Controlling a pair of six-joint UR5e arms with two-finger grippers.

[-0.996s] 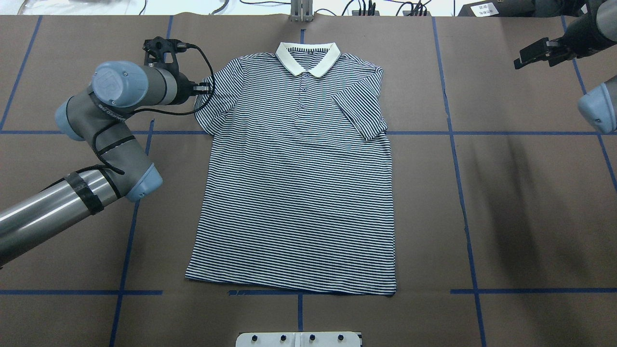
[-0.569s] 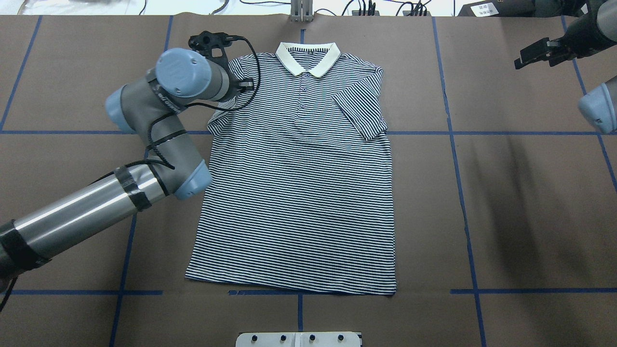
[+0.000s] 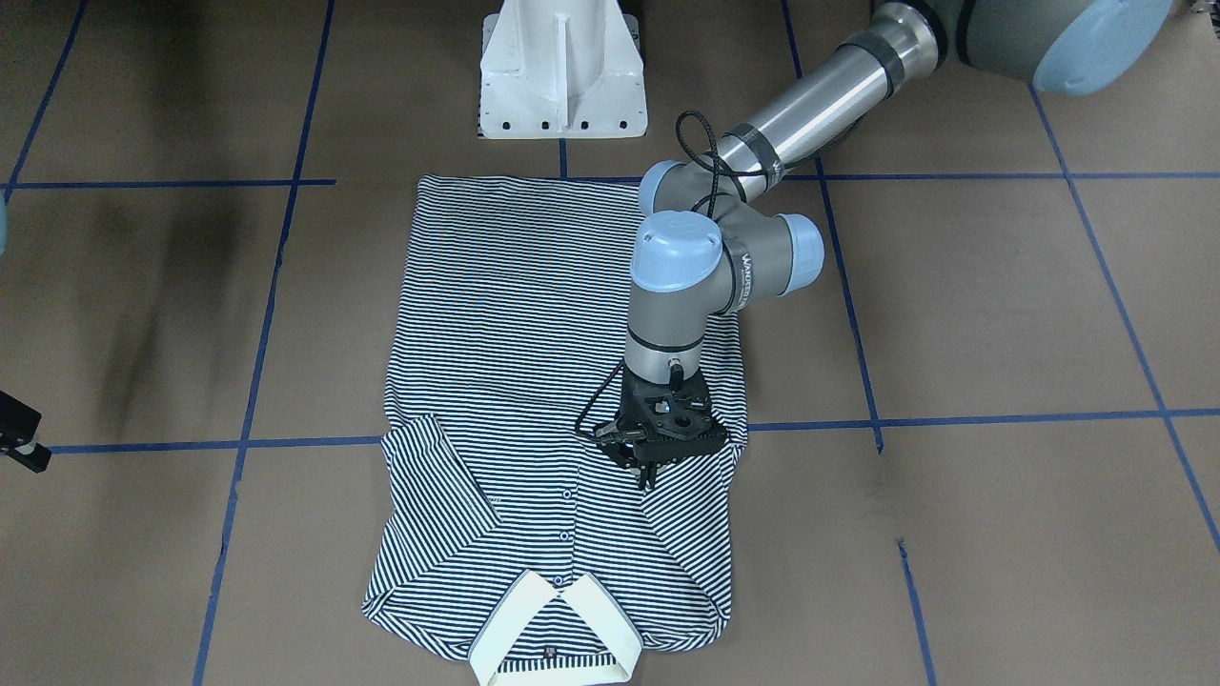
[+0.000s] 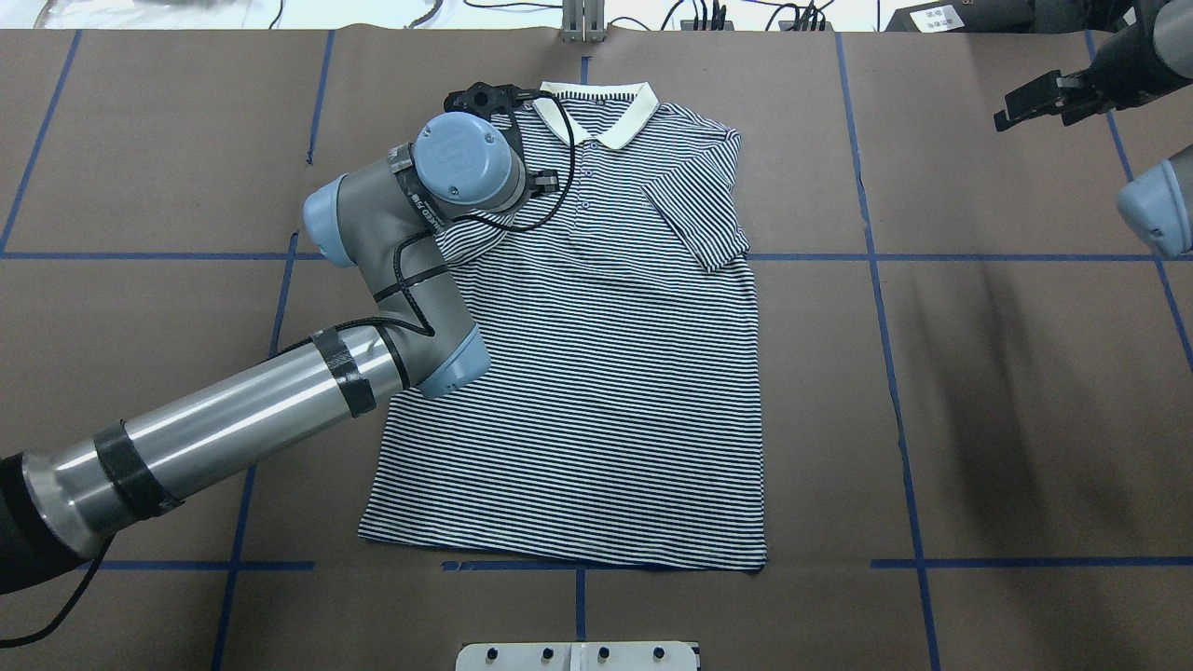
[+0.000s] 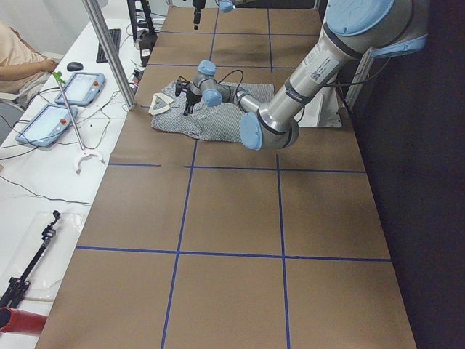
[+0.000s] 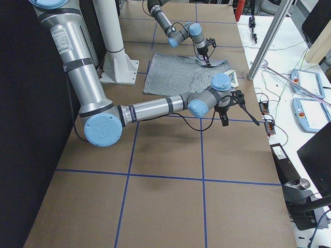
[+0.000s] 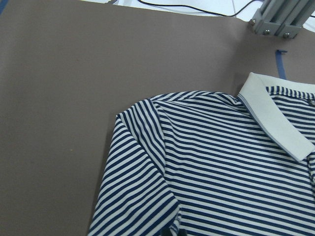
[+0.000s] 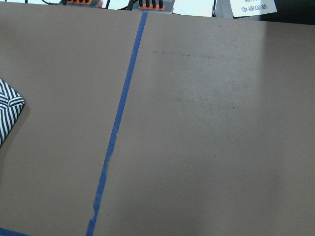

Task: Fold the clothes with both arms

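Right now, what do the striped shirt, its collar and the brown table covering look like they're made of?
Shirt: soft matte knit fabric, perhaps cotton or a blend; it lies limp and folds at the sleeve. Collar: thicker plain white knit, holding its edge. Table covering: dull brown paper or card, going by its flat look and visible seam.

Polo shirt (image 4: 578,373) in navy-and-white stripes, collar (image 4: 615,121) plain cream-white; table (image 4: 1025,419) brown, gridded with blue tape lines (image 4: 979,257) (left arm (image 4: 233,429) silver-grey, joint caps (image 4: 457,158) light blue)

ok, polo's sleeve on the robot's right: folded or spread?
Folded: the sleeve lies flat across the polo shirt's chest, inside its side edge.
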